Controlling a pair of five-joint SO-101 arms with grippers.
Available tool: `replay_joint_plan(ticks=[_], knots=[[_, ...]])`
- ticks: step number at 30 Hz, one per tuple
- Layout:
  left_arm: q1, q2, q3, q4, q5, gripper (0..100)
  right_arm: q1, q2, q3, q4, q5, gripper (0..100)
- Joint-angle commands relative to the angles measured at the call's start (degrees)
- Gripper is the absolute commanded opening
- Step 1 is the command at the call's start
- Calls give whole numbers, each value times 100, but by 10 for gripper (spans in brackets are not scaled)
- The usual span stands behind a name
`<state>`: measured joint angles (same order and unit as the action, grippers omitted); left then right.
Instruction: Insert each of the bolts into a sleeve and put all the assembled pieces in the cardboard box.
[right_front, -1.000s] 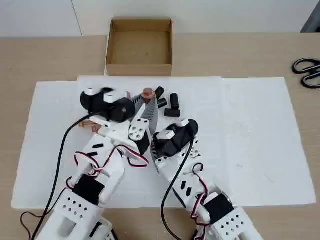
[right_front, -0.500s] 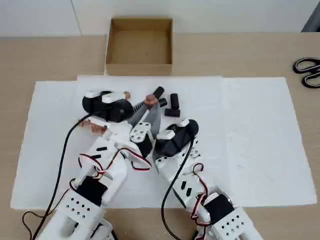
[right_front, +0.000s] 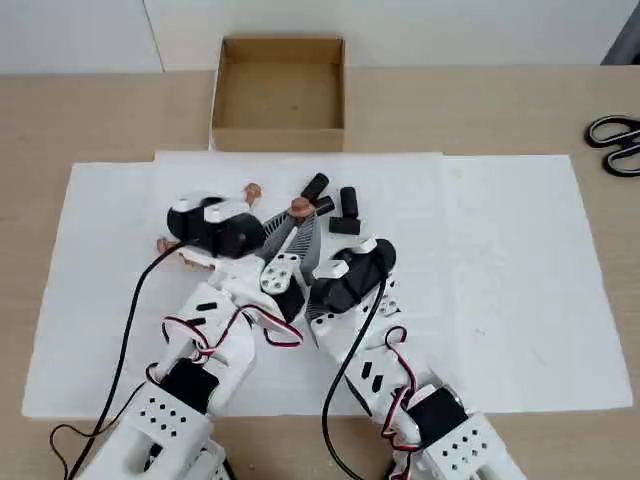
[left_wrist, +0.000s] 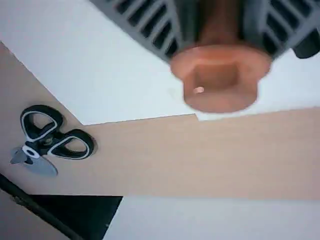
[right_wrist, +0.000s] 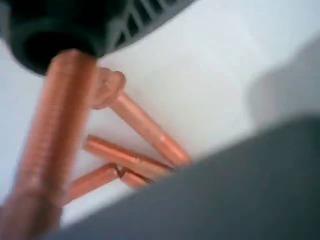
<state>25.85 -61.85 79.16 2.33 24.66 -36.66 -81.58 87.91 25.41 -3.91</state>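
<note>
While the left hand (left_wrist: 218, 20) is clenched on a bolt (left_wrist: 220, 77) just under its head and the right hand (right_front: 308, 226) looks clamped on a black sleeve (right_wrist: 45, 34), the pair hangs over the white sheet (right_front: 500, 280) in front of the cardboard box (right_front: 278, 138), with the bolt shaft at the sleeve mouth. How deep the thread sits inside can't be told. Risks, my read: if the two parts aren't in line, a push could jam the thread at the sleeve rim or cock the bolt in the left hand. The shaft is thin and round, so it may pivot or slip out. If either hand lets go before the bolt is seated, the piece could drop onto the loose sleeves (right_front: 340, 205) lying between the hands and the box and scatter them. The arms are crowded close together, so a swing toward the box may knock the other arm. Loose bolts (right_wrist: 135, 150) lie on the sheet farther from the box than the hands, beside the right arm, and a stray bolt (right_front: 251, 190) lies nearer the box. A sweeping arm or cable could roll them. Containers: just the cardboard box, open-topped, on the bench (right_front: 500, 100) at the sheet's edge. It holds nothing that I can see, so no assembled piece is delivered yet. Scissors (right_front: 615, 143) lie well apart from the box, not involved.
</note>
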Motion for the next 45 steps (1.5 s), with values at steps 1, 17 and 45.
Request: replay_joint_plan(ticks=[1, 17, 45], knots=[[35, -26, -4, -185, 35, 5, -31, -101, -105, -31, -62, 3], [185, -26, 4, 114, 26, 5, -13, -101, -105, -31, -62, 3], [193, -35, -31, 1442, 9, 5, 4, -101, -105, -13, -53, 3]])
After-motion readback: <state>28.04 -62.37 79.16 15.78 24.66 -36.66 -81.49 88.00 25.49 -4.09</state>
